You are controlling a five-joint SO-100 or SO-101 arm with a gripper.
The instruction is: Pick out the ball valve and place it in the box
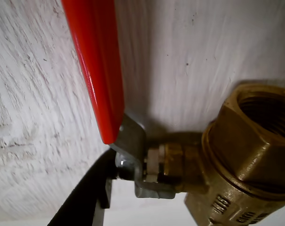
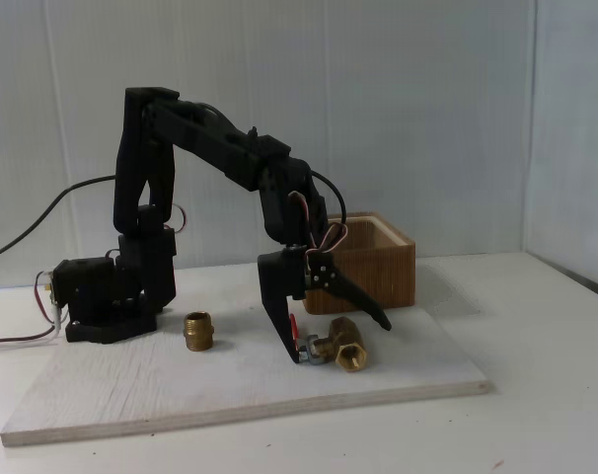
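- Nearest you in the fixed view, the whitewashed wooden board [image 2: 181,390] lies flat on the white table [image 2: 546,415].
- On the board, the brass ball valve with its thin red lever handle [image 2: 336,348] lies at about 3 o'clock from the arm's base; the wrist view shows its hexagonal threaded opening at 3 o'clock and the lever running up to 11 o'clock.
- Your black two-finger gripper [image 2: 340,342] stands spread wide, one finger tip touching the valve's stem end, the other raised above the body.
- The short brass threaded nipple [image 2: 198,331] stands apart, at 9 o'clock from the valve.
- Behind the gripper sits the square light-brown ribbed wooden box [image 2: 378,267].
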